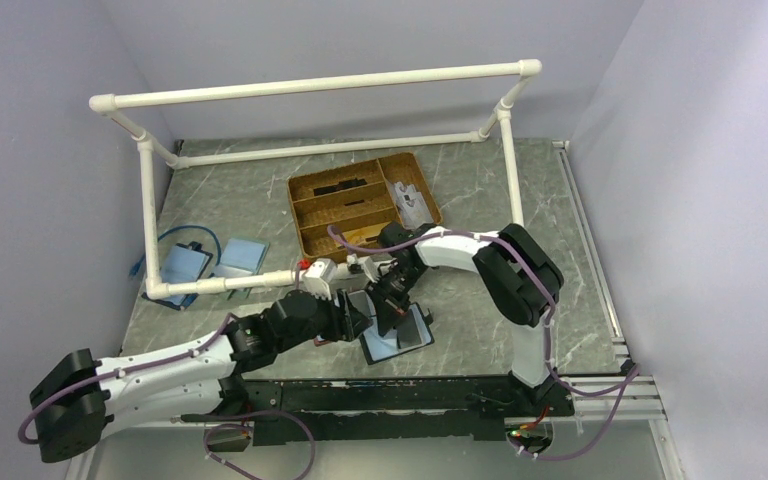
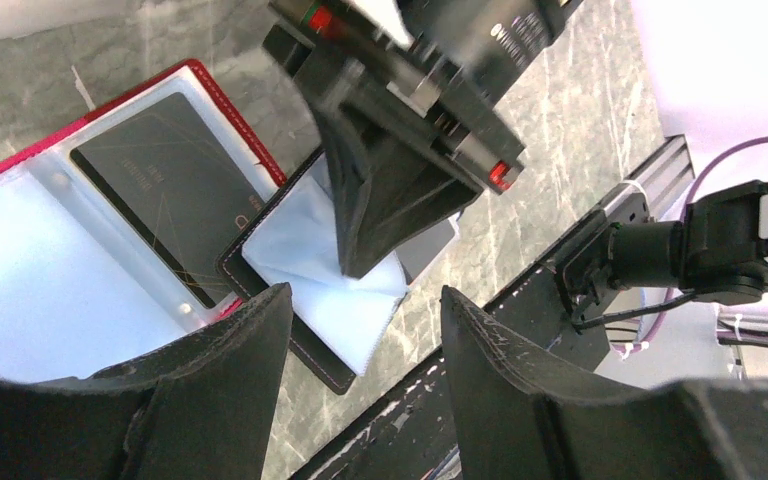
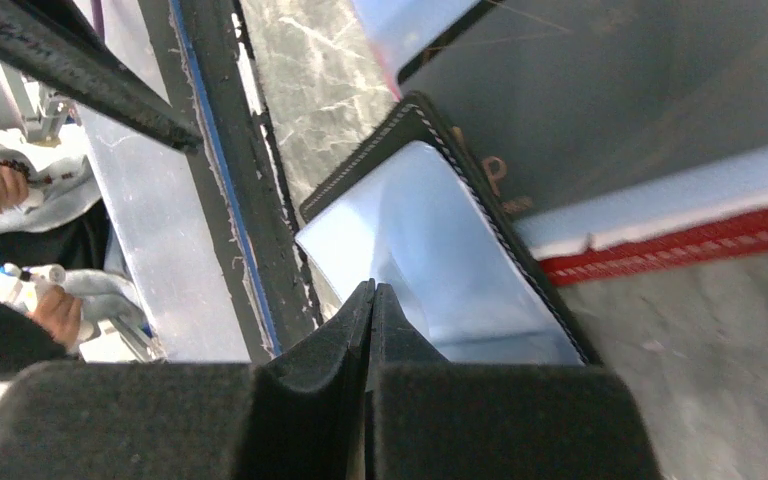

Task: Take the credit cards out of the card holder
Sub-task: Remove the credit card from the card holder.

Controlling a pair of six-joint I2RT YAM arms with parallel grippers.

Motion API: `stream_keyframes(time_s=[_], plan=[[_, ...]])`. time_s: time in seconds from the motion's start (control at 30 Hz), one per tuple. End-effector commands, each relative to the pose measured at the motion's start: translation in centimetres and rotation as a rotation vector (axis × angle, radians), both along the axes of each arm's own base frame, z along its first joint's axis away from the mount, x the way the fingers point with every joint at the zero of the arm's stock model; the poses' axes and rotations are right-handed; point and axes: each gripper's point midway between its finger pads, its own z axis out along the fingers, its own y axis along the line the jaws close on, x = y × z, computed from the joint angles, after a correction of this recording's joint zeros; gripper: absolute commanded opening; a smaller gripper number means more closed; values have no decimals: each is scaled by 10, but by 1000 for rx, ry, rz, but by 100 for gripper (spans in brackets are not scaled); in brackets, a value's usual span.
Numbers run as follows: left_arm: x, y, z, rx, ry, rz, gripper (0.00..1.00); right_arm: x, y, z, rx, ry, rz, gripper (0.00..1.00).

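While the left tool (image 2: 365, 295) is held wide and empty above the counter (image 2: 580, 130), nothing is gripped on that side. To the left, the red-edged holder (image 2: 240, 120) is seen lying open with the dark card (image 2: 175, 190) laid on it, so one card is judged already out. Next along, the card holder (image 2: 295, 345) is spread flat by the counter's near edge, the light blue card (image 2: 300, 250) seemingly lodged inside. It appears to be pressed down by the right tool (image 2: 360, 265), which is pinched shut on nothing. That card is left to be drawn.
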Motion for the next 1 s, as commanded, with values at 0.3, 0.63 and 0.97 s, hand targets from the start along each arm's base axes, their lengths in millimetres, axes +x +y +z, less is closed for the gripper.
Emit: stream_keyframes(time_s=[0.3, 0.63, 0.97], plan=[[-13, -7, 54, -143, -205, -152, 61, -46, 26, 38, 166, 52, 217, 3], [-15, -6, 76, -210, -277, -165, 61, -31, 3, 82, 278, -84, 282, 4], [-10, -23, 40, -220, -122, -124, 62, 38, -63, 27, -45, -411, 31, 5]])
